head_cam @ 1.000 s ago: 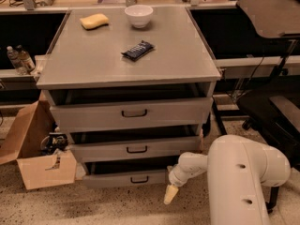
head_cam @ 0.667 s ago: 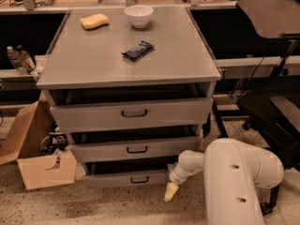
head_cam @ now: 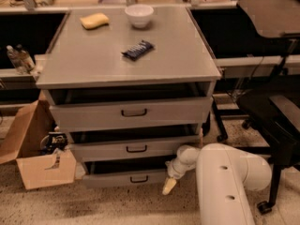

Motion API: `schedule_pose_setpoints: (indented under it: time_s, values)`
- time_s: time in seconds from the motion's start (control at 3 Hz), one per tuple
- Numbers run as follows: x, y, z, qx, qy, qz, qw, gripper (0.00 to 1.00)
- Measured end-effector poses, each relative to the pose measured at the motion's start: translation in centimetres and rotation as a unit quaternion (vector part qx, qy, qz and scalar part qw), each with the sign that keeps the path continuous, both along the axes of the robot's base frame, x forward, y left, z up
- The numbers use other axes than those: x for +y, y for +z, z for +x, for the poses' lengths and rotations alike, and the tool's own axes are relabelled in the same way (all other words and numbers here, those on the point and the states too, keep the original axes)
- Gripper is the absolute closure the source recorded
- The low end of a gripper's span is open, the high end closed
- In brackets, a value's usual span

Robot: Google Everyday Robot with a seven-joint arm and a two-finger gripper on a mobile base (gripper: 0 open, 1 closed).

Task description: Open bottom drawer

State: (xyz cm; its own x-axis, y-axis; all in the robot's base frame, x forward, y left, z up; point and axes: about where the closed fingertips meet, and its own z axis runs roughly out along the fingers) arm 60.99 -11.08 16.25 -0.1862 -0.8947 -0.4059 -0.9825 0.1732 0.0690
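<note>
The grey cabinet has three drawers, all slightly ajar. The bottom drawer (head_cam: 125, 177) has the narrowest front panel, with a small black loop handle (head_cam: 139, 178) at its centre, and a dark gap shows above it. My gripper (head_cam: 169, 185) hangs low at the right end of that drawer's front, its yellowish tip pointing down toward the floor. My white arm (head_cam: 225, 182) fills the lower right of the view. The middle drawer (head_cam: 136, 148) and the top drawer (head_cam: 133, 112) sit above.
On the cabinet top (head_cam: 93, 55) lie a yellow sponge (head_cam: 94, 20), a white bowl (head_cam: 139, 15) and a dark snack bar (head_cam: 138, 49). An open cardboard box (head_cam: 40, 161) stands at the lower left. A black office chair (head_cam: 276, 111) stands to the right.
My arm has shifted slightly left in the view. The gripper stays at the bottom drawer's right end. The drawers look unchanged.
</note>
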Motion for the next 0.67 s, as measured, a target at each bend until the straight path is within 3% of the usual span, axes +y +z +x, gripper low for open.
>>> schedule_pose_setpoints:
  time_s: [0.33, 0.67]
  values:
    - [0.0, 0.3, 0.0, 0.0, 0.0, 0.0, 1.0, 0.38]
    - [1.1, -0.8, -2.0, 0.019, 0.008, 0.014, 0.9997, 0.69]
